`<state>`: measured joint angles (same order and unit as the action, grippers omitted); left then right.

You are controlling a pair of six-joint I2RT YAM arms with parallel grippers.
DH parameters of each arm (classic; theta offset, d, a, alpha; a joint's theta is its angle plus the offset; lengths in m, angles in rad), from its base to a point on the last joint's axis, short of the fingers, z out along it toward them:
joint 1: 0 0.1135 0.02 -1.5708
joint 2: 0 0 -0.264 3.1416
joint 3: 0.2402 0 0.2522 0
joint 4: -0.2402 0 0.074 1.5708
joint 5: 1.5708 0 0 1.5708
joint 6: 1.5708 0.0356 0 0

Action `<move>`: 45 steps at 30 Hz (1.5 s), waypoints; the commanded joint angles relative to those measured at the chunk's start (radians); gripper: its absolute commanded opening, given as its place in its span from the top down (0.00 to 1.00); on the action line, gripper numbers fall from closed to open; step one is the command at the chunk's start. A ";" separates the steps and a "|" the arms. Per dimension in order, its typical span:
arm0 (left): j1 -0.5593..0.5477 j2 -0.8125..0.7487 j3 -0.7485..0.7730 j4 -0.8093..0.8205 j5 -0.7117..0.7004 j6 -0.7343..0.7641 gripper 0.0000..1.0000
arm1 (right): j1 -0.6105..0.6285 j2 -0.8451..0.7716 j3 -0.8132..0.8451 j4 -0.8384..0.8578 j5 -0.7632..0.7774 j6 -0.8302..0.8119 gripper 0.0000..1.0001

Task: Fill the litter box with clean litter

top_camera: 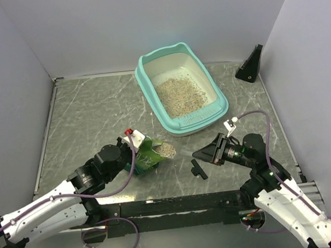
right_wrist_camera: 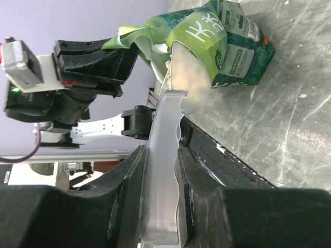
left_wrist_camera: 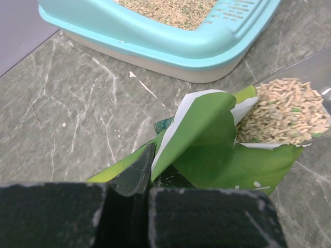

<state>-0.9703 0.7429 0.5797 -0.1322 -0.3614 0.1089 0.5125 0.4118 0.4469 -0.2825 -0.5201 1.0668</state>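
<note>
Top external view: the litter box [top_camera: 203, 120] sits far, right of centre, partly filled. And the grippers?
— The left gripper [left_wrist_camera: 147, 165] pinches the lip of the green bag [left_wrist_camera: 217, 160]. The right gripper [right_wrist_camera: 160, 160] clamps the scoop [right_wrist_camera: 165, 124], heaped with clean litter [left_wrist_camera: 284, 111]. Lift it level, move slowly, and tip it over the pan.

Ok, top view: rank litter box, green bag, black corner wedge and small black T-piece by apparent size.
Largest: litter box.
Next: green bag, then black corner wedge.
Smallest: small black T-piece.
</note>
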 commanded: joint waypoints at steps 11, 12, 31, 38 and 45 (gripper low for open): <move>0.004 -0.100 -0.020 0.023 -0.166 -0.028 0.99 | -0.005 -0.102 -0.039 -0.052 -0.001 0.107 1.00; 0.002 -0.105 -0.021 0.026 -0.169 -0.029 0.99 | -0.005 -0.106 -0.043 -0.043 -0.003 0.116 1.00; 0.004 -0.293 -0.041 0.072 -0.287 -0.017 0.99 | -0.002 -0.099 -0.062 0.149 -0.040 0.222 1.00; 0.005 -0.320 -0.044 0.074 -0.297 -0.012 0.99 | -0.003 -0.084 -0.109 0.305 -0.050 0.280 1.00; 0.007 -0.323 -0.043 0.069 -0.304 -0.011 0.99 | -0.002 -0.041 -0.094 0.397 -0.046 0.309 1.00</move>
<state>-0.9752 0.4461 0.5270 -0.1398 -0.5930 0.0925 0.5102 0.3481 0.3378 -0.0036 -0.5648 1.3399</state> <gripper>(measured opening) 0.021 0.329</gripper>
